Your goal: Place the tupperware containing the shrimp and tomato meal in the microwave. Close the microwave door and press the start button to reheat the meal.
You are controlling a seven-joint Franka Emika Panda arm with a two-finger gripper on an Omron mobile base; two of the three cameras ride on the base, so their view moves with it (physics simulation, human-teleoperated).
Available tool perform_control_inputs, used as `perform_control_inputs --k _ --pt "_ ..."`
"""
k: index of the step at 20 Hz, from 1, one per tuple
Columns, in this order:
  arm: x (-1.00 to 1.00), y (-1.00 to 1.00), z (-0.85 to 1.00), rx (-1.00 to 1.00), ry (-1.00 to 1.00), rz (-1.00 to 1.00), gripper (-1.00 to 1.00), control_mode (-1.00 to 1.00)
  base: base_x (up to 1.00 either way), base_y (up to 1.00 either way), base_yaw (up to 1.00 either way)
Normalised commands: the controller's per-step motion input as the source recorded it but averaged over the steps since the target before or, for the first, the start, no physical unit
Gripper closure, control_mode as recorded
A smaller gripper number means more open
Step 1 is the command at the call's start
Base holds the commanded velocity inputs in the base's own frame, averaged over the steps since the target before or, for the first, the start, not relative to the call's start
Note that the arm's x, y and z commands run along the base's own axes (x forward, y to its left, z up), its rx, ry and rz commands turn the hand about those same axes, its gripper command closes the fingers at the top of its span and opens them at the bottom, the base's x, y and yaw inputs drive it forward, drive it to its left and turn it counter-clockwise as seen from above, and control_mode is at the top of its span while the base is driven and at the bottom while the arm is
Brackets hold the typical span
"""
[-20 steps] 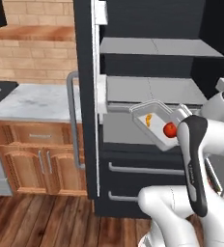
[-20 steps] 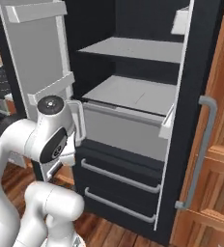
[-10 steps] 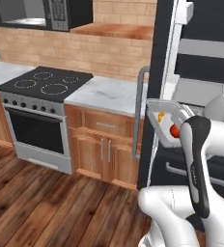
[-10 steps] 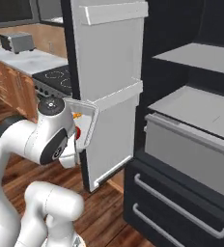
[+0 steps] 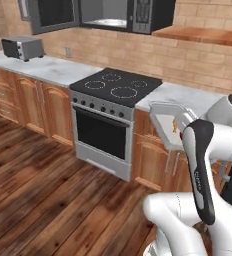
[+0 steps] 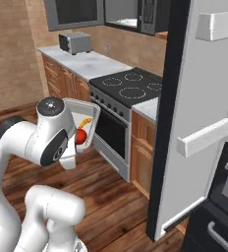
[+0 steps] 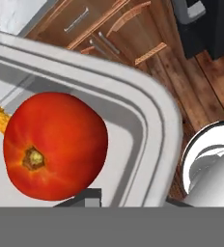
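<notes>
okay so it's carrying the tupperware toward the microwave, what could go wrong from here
1. The tupperware is held steeply tilted beside the arm, so the loose tomato and shrimp could roll out while travelling.
2. The microwave sits high above the stove, so the lift could bump its open door.

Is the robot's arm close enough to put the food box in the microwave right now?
Probably not yet. The microwave hangs open high on the far wall above the stove, while the arm carries the tupperware low, back over the wooden floor. The base likely must drive closer first.
</notes>
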Motion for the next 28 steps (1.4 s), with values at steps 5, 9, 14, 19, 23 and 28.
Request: perform_control_inputs --k 5,9,14,19,23,28 --pt "0.0 0.0 0.0 0.0 0.0 0.0 1.0 1.0 0.33 0.64 0.23" --pt "0.0 0.0 0.0 0.0 0.0 0.0 1.0 1.0 0.64 0.24 0.04" --pt "0.0 0.0 0.0 0.0 0.0 0.0 1.0 1.0 0.97 0.02 0.0" --pt "0.0 0.0 0.0 0.0 0.0 0.0 1.0 1.0 1.0 0.0 0.0" --pt "0.0 0.0 0.0 0.0 0.0 0.0 1.0 1.0 0.86 0.01 0.0" --pt "0.0 0.0 0.0 0.0 0.0 0.0 1.0 1.0 0.67 0.1 -0.1"
